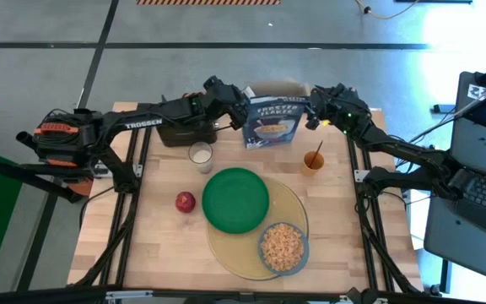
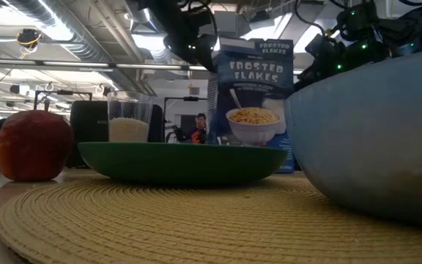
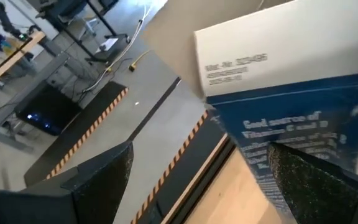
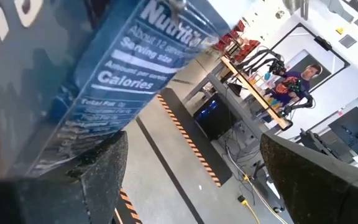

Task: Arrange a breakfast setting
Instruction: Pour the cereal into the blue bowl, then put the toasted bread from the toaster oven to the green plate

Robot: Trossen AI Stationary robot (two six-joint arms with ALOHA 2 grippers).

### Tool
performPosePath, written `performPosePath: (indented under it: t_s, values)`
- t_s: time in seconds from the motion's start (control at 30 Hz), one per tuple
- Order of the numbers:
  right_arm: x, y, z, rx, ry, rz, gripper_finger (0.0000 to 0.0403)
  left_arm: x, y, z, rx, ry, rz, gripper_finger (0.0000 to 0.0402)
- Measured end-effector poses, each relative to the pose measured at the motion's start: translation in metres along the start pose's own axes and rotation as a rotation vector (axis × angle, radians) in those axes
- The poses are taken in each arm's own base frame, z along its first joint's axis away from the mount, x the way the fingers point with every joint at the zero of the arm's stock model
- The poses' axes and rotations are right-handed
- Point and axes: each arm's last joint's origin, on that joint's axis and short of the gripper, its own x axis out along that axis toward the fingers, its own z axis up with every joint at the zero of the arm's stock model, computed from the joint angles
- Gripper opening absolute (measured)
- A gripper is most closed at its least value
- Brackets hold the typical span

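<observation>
Standing upright at the far edge of the table, the blue cereal box (image 1: 276, 122) has the left gripper (image 1: 237, 95) at its left side and the right gripper (image 1: 315, 99) at its right, each with fingers spread. Neither seems to clamp it, though the contact is hard to judge. The green plate (image 1: 235, 199) sits on the yellow mat (image 1: 296, 205), nearer.
</observation>
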Motion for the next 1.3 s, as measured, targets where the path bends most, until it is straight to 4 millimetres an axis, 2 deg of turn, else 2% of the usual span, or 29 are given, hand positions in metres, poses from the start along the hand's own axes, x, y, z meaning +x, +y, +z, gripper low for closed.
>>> performPosePath:
  t_s: [0.2,0.47,0.67,0.9,1.07,1.3]
  values:
    - [0.0,0.0,0.0,-0.001,-0.002,0.006,0.0342,0.016,-0.007,-0.002,0.017,-0.011,-0.016,0.0369]
    - [-0.002,0.0,0.0,-0.003,0.003,0.017,0.0342,0.016,-0.007,0.005,0.023,-0.085,-0.038,0.0369]
    - [-0.014,-0.003,0.003,-0.005,0.014,0.024,0.0342,0.019,-0.003,0.005,0.011,-0.095,-0.071,0.0369]
    - [-0.023,-0.007,0.004,-0.013,0.043,-0.006,0.0342,0.019,-0.003,0.005,0.011,-0.096,-0.07,0.0369]
    - [-0.028,-0.01,0.004,-0.042,0.078,-0.047,0.0342,0.017,-0.004,0.005,0.049,-0.069,0.021,0.0369]
    - [-0.041,-0.019,0.01,-0.077,0.067,-0.127,0.0342,0.005,-0.007,0.005,0.092,-0.045,0.065,0.0369]
